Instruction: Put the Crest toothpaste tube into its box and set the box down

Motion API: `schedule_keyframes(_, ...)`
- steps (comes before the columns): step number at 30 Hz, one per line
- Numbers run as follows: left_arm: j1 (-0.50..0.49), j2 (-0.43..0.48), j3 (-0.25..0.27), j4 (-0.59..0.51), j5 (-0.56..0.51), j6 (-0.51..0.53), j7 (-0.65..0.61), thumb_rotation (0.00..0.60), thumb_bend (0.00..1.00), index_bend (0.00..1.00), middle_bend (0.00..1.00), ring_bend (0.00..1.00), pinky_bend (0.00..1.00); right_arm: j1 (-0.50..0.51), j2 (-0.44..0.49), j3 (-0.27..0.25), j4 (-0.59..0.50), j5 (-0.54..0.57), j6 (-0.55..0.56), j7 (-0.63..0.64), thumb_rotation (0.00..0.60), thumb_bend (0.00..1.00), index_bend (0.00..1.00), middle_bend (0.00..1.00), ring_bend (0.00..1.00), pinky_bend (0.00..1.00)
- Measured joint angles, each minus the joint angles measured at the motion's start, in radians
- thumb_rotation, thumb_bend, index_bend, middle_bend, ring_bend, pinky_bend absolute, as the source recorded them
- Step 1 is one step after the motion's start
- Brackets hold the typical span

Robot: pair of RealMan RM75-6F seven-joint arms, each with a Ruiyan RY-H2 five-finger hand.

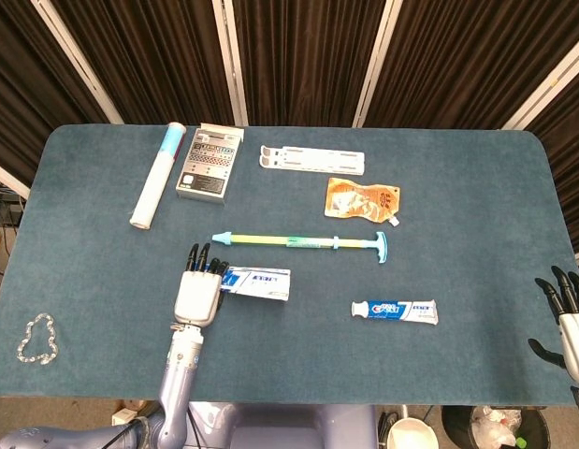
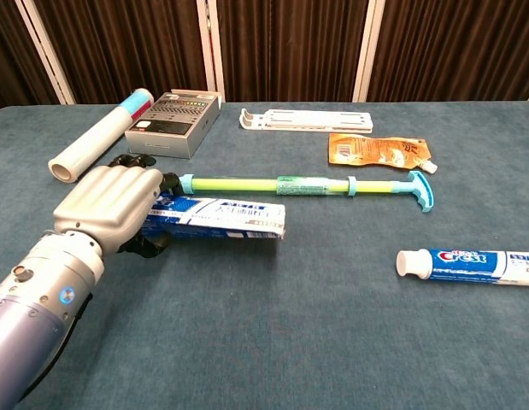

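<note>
Left hand point(image 2: 110, 209): closed around the left end of the toothpaste box point(image 2: 226, 218); in the chest view the box is seen held off the cloth, its free end pointing right.
Right hand point(image 1: 570, 318): seen only in the head view, at the table's right edge; fingers spread apart, nothing grasped.
Toothpaste box: blue and white, roughly level, just in front of the long green-and-teal rod point(image 2: 298, 184).
Crest toothpaste tube point(image 2: 469, 265): laid flat on the blue table cloth point(image 2: 332, 342), cap end toward the box, well apart from it and from both hands.
Behind the rod: an orange pouch point(image 2: 379, 152), a white flat rack point(image 2: 302, 119), a grey keypad device point(image 2: 173, 124) and a white roll point(image 2: 97, 147).
Front left corner: a small bead chain point(image 1: 36, 339), seen in the head view.
</note>
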Motion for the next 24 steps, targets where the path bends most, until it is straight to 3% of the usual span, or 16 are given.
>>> schedule_keyframes(8,0.025,0.116,-0.024,-0.174,0.010,0.014,-0.084,0.600,0.43,0.33,0.34,0.08,0.07,0.016,0.005,0.008,-0.029,-0.015,-0.004,-0.016,0.600,0.16,0.16,0.07,0.02,0.00)
schedule_keyframes(24,0.123,0.607,-0.093,-0.660,0.006,0.062,-0.100,0.600,0.43,0.35,0.36,0.08,0.07,0.147,-0.010,0.039,-0.163,-0.005,-0.191,-0.043,0.600,0.16,0.18,0.17,0.03,0.00)
